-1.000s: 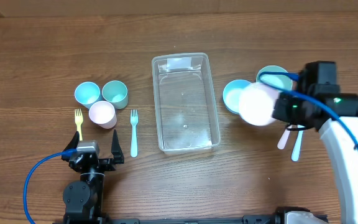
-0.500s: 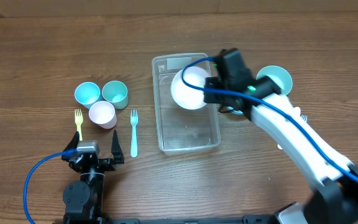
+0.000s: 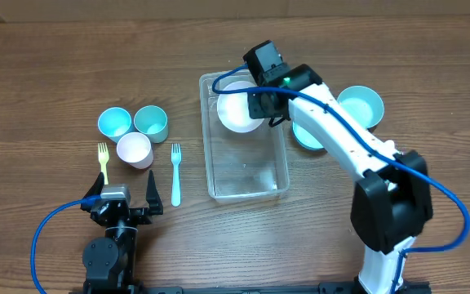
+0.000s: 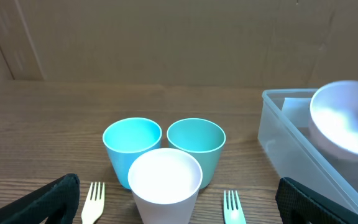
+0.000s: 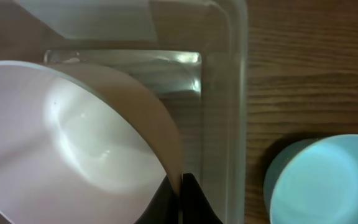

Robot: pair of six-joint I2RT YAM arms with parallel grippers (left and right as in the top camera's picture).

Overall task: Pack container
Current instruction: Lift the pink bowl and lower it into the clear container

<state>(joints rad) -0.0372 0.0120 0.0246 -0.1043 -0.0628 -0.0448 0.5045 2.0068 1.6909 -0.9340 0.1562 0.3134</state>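
Well, barely started: right gripper (image 5: 181,186) pinched shut on white bowl (image 3: 237,111) rim, bowl hung over far end of container (image 3: 247,175) at table centre, unreleased. Left gripper (image 3: 125,198) gaped wide, empty. Blue bowls (image 3: 364,104), cups (image 3: 133,135), forks (image 3: 175,173) lay outside.

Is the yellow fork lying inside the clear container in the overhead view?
No, the yellow fork lies outside the container, far to its left, beside the pale cup.
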